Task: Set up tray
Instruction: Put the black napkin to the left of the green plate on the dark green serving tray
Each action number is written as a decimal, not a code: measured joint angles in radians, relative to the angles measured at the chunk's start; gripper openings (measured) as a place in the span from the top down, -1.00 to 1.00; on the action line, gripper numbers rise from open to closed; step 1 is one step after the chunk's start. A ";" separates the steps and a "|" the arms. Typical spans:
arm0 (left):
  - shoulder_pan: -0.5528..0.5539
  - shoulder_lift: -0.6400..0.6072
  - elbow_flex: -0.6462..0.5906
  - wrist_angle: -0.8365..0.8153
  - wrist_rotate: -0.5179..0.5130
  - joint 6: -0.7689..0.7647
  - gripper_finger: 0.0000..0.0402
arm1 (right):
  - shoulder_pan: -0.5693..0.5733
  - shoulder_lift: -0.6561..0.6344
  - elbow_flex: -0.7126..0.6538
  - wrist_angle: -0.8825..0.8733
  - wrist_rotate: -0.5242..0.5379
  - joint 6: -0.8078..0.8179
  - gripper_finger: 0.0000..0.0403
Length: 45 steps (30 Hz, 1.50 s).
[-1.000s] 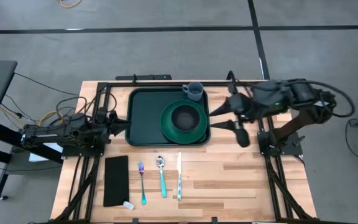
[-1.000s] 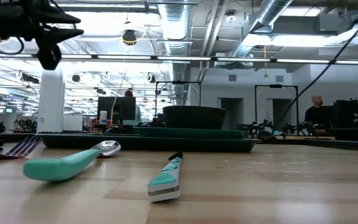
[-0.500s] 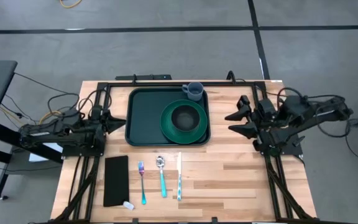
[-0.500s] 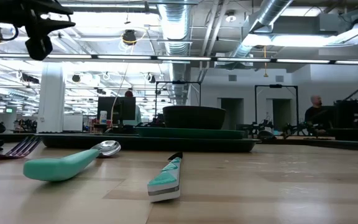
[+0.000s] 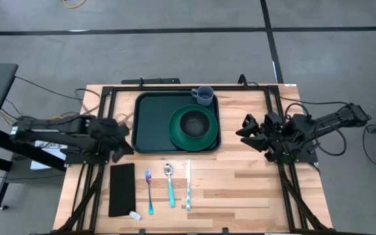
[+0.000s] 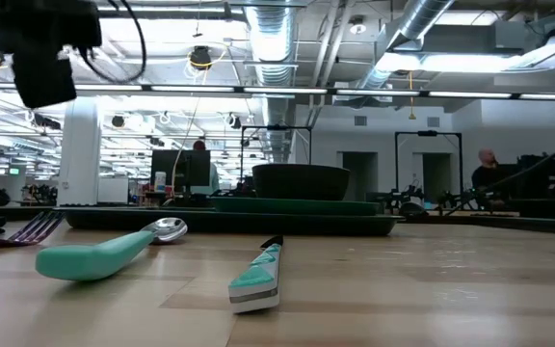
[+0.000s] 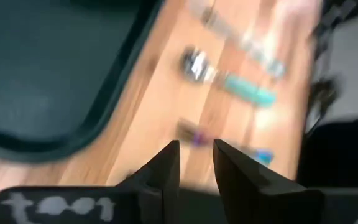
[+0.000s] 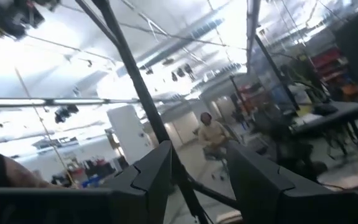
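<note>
At table's far centre I see the tray (image 5: 154,122) flat, holding plate (image 5: 192,127), bowl (image 5: 193,121) and cup (image 5: 203,96). Left gripper (image 5: 124,136) hovers off its near-left corner, jaws slightly apart, empty. Right gripper (image 5: 245,128) sits right of it, jaws apart, empty.
</note>
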 joint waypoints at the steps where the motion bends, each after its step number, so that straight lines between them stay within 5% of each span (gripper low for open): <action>1: -0.012 0.037 0.004 -0.019 0.005 0.015 0.58 | 0.002 -0.009 -0.023 0.035 -0.001 0.001 0.28; 15: -0.264 0.375 0.001 -0.073 0.031 0.063 0.58 | 0.052 -0.126 -0.165 0.169 0.000 0.027 0.32; 23: -0.394 0.502 0.001 -0.072 -0.100 0.043 0.58 | 0.053 -0.159 -0.170 0.159 -0.002 0.027 0.34; 30: -0.422 0.595 0.001 -0.072 -0.200 0.034 0.58 | 0.053 -0.160 -0.170 0.160 -0.003 0.027 0.34; 45: -0.421 0.675 -0.044 0.023 -0.131 0.004 0.48 | 0.053 -0.159 -0.170 0.161 -0.004 0.080 0.35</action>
